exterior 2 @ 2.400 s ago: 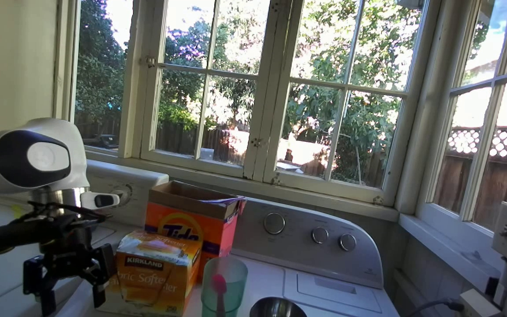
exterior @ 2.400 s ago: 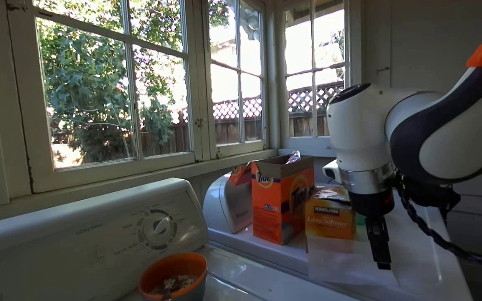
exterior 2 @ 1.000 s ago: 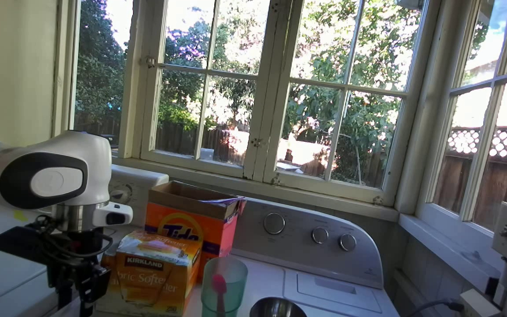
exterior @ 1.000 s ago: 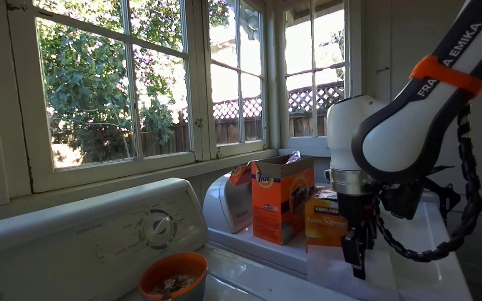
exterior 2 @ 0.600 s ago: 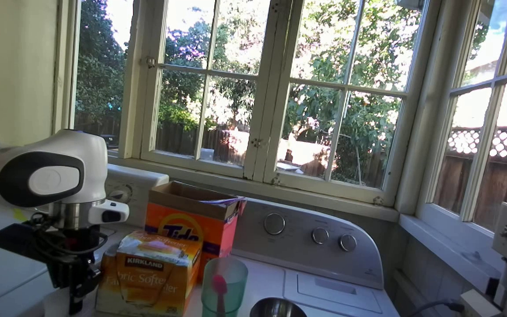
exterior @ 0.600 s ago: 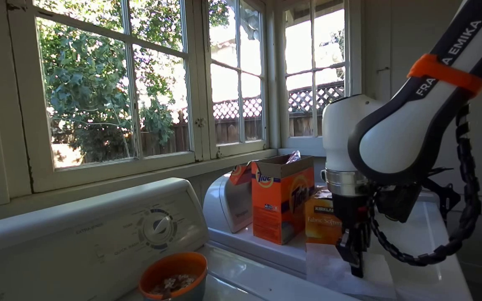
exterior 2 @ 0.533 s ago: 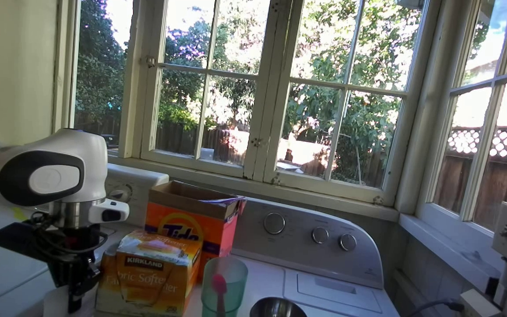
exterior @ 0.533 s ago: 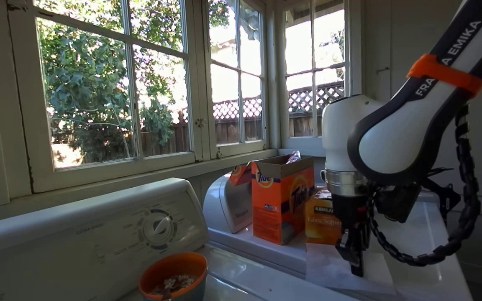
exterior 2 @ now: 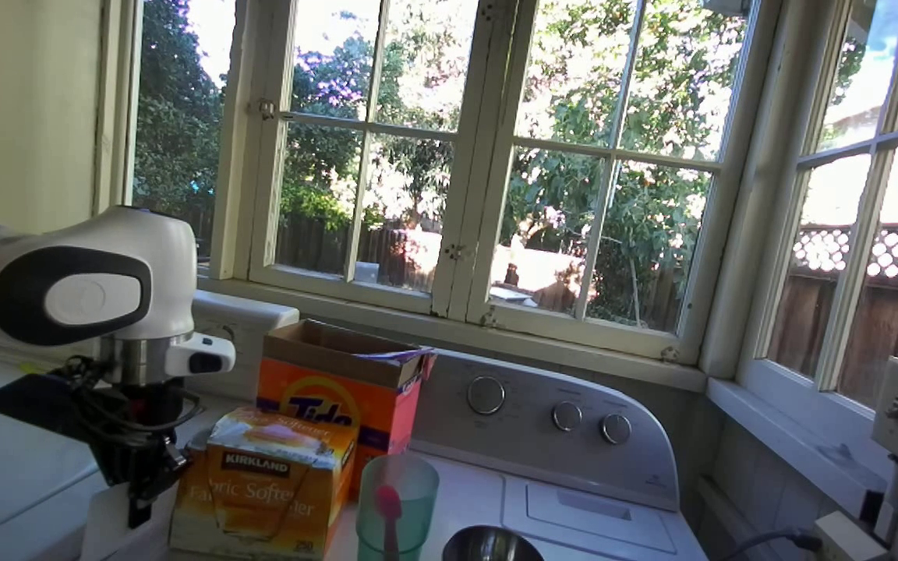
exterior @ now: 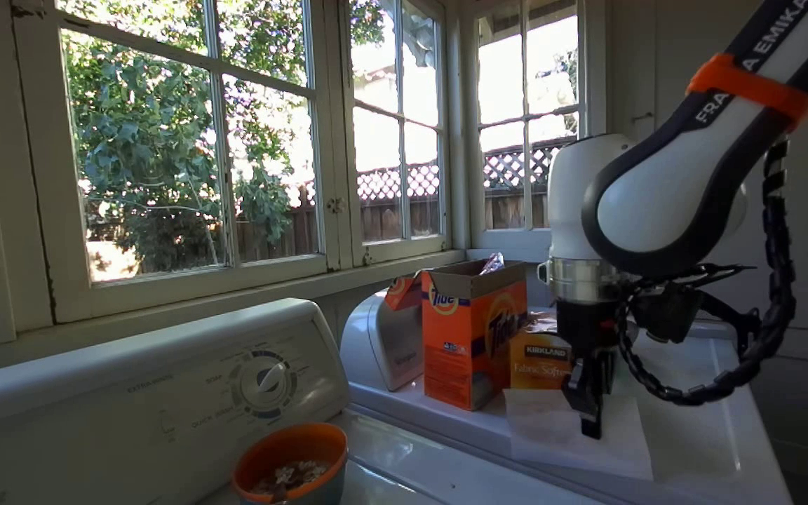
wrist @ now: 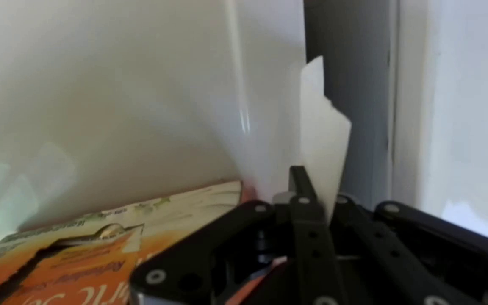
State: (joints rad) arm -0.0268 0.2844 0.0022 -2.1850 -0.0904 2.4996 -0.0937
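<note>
A thin white sheet [exterior: 621, 435], paper or cloth, hangs in front of the orange Kirkland Fabric Softener box [exterior: 537, 361]. My gripper [exterior: 591, 429] is shut on it, pointing down. In the wrist view the sheet [wrist: 324, 127] rises between the black fingers [wrist: 301, 182], pinched and seen nearly edge-on. The far finger's tip is hidden behind it there. An exterior view shows the sheet [exterior 2: 104, 518] just left of the Kirkland box [exterior 2: 262, 499], beside my gripper [exterior 2: 139, 513]. The sheet's lower edge is cut off in that view.
An orange Tide box [exterior: 446, 358] stands behind the Kirkland box. A green cup [exterior 2: 410, 514] with a pink-headed utensil [exterior 2: 388, 502] and a metal bowl [exterior 2: 488, 538] sit to its side. An orange-rimmed bowl [exterior: 334, 442] is on the neighbouring machine. A window wall [exterior 2: 574, 327] runs behind.
My gripper came down to the white sheet with its jaws apart, closed on it, and over the last half second has risen slightly, the sheet lifting with it.
</note>
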